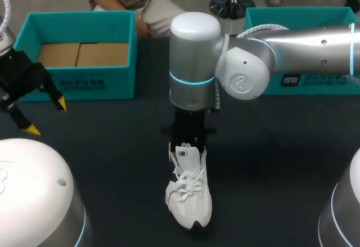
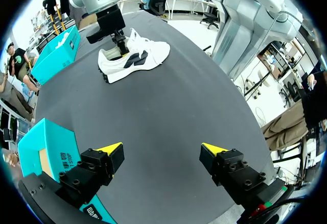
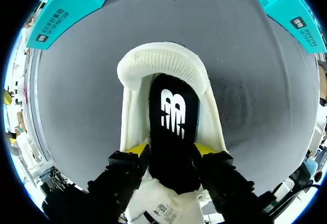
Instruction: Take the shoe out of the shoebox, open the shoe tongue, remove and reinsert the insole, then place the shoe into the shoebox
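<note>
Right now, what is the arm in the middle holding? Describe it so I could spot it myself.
Start at the middle of the dark table, where a white lace-up sneaker lies under the right gripper. Between that gripper's yellow-tipped fingers, inside the shoe's opening, sits the black insole. It is the only black, flat piece in the white shoe, and carries a white logo.
</note>
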Available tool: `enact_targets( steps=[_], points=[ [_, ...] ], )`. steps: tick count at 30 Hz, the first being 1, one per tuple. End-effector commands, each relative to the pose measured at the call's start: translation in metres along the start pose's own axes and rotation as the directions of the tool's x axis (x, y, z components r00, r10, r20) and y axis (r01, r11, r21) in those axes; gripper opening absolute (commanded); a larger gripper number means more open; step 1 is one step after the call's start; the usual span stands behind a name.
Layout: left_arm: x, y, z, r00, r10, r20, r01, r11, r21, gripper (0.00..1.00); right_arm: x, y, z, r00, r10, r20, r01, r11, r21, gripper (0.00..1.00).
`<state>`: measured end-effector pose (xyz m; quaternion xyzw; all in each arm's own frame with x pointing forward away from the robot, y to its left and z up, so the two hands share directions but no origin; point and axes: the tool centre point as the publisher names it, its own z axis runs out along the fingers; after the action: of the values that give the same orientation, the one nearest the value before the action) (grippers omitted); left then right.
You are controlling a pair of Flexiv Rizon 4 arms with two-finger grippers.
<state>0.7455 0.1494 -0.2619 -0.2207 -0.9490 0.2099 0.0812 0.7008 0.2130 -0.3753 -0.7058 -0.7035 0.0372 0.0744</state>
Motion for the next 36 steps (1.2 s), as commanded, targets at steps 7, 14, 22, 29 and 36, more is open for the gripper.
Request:
enact_targets(
  steps=[7, 14, 22, 29, 36],
  points=[
    [0.001, 0.0, 0.0, 1.0, 0.0, 0.0, 0.0, 1.0, -0.002, 1.0, 0.003, 0.001, 0.001, 1.0, -0.017, -0.002, 0.017, 1.0, -0.009, 1.0],
    [0.001, 0.0, 0.0, 1.0, 0.0, 0.0, 0.0, 1.0, -0.002, 1.0, 0.002, 0.001, -0.003, 1.0, -0.022, 0.004, 0.022, 1.0, -0.02, 1.0],
    [0.001, 0.0, 0.0, 1.0, 0.0, 0.0, 0.0, 1.0, -0.002, 1.0, 0.001, -0.001, -0.011, 1.0, -0.022, 0.013, 0.023, 0.999, -0.043, 1.0],
    [0.001, 0.0, 0.0, 1.0, 0.0, 0.0, 0.0, 1.0, -0.002, 1.0, 0.001, -0.003, -0.028, 0.999, -0.023, 0.029, 0.025, 0.997, -0.078, 1.0],
    [0.001, 0.0, 0.0, 1.0, 0.0, 0.0, 0.0, 1.0, -0.002, 1.0, -0.001, -0.006, -0.044, 0.999, -0.009, 0.053, 0.015, 0.993, -0.117, 1.0]
  ],
)
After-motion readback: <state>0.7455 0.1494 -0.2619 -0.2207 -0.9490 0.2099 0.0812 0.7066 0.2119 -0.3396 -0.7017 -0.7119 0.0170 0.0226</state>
